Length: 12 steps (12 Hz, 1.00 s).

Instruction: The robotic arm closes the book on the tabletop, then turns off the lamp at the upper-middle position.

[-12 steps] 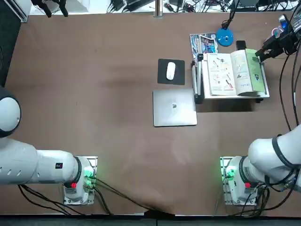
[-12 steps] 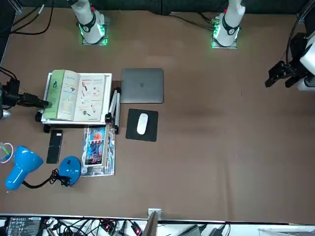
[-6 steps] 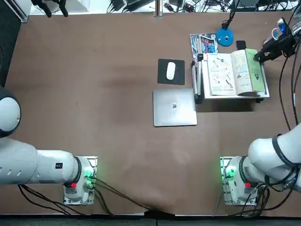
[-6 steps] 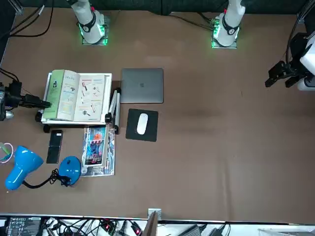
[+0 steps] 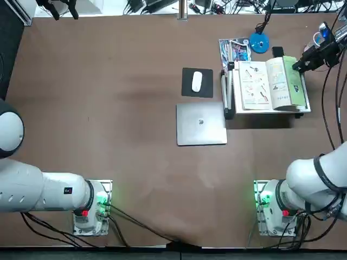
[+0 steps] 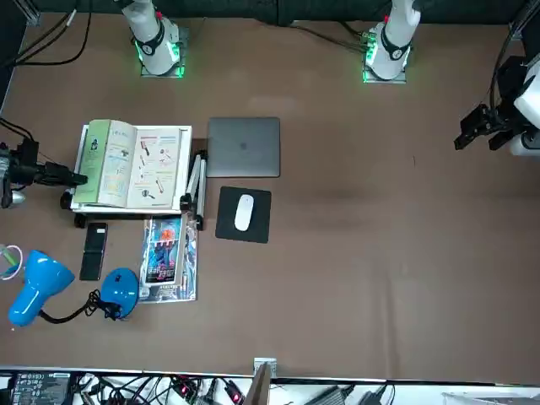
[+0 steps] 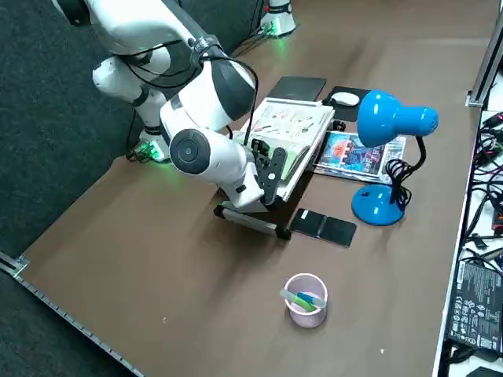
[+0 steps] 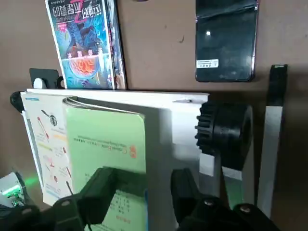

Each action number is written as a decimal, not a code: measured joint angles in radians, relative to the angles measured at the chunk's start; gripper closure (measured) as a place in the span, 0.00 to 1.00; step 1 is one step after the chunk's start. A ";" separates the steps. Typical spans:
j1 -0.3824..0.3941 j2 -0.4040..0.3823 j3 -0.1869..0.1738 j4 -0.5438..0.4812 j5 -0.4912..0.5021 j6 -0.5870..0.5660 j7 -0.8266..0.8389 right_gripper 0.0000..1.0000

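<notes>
The book (image 5: 269,84) lies open on a white stand (image 8: 179,120), with white pages on its left and a green leaf (image 8: 107,144) raised on its right. My right gripper (image 5: 297,66) is at that green leaf's outer edge. Its fingers are open, and the leaf's edge sits in the gap between them (image 8: 144,179). The gripper also shows at the book's edge in the front view (image 6: 78,178) and the right side view (image 7: 271,169). The lamp has a blue disc base (image 5: 259,43) just beyond the book, and its blue head (image 7: 391,118) hangs on a black gooseneck.
A blue glossy booklet (image 5: 234,50) and a black phone (image 5: 277,52) lie behind the stand. A closed grey laptop (image 5: 201,124) and a mouse on a black pad (image 5: 197,81) sit to the book's left. A clear cup with pens (image 7: 305,298) stands near the table's right edge.
My right wrist has barely moved while the fingertips stayed at the green leaf's edge. The book and the lamp have not moved.
</notes>
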 joint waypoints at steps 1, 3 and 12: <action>0.000 0.000 0.000 0.000 0.000 -0.004 -0.004 0.31; 0.000 -0.001 0.000 0.000 0.001 -0.022 -0.010 0.33; 0.038 -0.023 0.022 0.004 0.019 -0.048 -0.016 0.38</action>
